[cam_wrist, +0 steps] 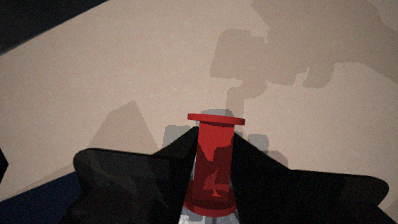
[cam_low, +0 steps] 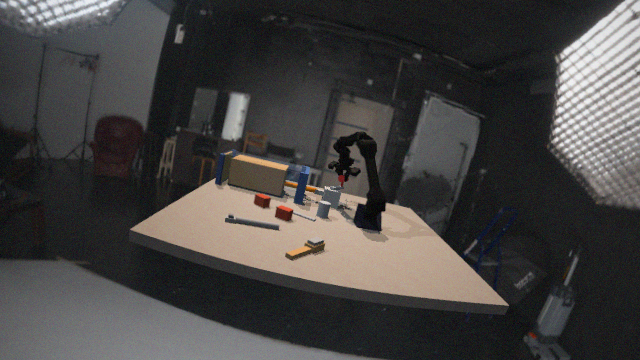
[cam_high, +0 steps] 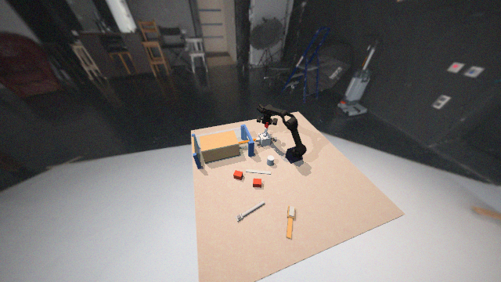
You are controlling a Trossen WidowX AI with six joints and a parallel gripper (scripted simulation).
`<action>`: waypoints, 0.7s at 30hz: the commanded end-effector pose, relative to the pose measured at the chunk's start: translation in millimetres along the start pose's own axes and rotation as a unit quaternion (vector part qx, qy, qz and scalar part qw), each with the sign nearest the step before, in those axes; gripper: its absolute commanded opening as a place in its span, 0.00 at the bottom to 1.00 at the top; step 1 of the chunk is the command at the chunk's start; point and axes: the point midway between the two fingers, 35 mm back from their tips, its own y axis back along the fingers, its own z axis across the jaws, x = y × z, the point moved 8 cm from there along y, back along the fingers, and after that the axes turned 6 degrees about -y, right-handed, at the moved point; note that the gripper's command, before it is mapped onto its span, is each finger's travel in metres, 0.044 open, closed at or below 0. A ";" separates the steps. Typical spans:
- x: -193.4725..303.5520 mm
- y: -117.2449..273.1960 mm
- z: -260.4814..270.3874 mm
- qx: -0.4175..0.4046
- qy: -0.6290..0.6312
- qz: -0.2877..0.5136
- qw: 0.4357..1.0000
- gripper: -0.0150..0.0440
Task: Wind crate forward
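Observation:
The crate (cam_high: 219, 141) (cam_low: 257, 175) sits flat in the cubby, with a gap between its front and the blue frame (cam_high: 253, 149) (cam_low: 301, 189) at the mouth. An orange strap (cam_high: 246, 142) (cam_low: 301, 187) runs from it to the grey winch (cam_high: 264, 139) (cam_low: 331, 197). My gripper (cam_high: 266, 123) (cam_low: 342, 176) (cam_wrist: 211, 133) is shut on the red grip of the winch handle, above the winch. The red grip (cam_wrist: 216, 137) stands upright between the fingers. The handle's grey arm (cam_low: 336, 188) lies over the winch top. Its key and the round hole are hidden.
A grey cylinder (cam_high: 270, 160) (cam_low: 323, 210) stands near the winch and the arm base. A pale bar (cam_high: 258, 171), two red blocks (cam_high: 238, 175) (cam_high: 257, 182), a grey wrench-like tool (cam_high: 250, 211) (cam_low: 252, 223) and an orange-handled tool (cam_high: 290, 227) (cam_low: 298, 252) lie farther forward.

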 end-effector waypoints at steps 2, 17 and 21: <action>4.8 -1.7 11.5 -0.008 0.000 0.003 1.000 0.25; 11.2 0.8 29.3 -0.009 0.000 0.003 1.000 0.25; 13.3 1.7 33.8 -0.009 0.000 0.003 1.000 0.25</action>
